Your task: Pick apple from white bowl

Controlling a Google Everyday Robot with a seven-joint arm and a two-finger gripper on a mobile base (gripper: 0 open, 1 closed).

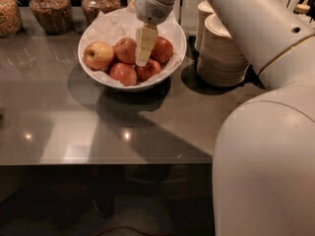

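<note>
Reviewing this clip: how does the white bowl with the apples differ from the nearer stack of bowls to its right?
The white bowl is one wide bowl lined with crinkled paper; the stack is many smaller bowls nested. The white bowl holds apples; the stack's top bowl looks empty. The hand hangs over the white bowl, not the stack. Both are round and stand on the grey counter.
</note>
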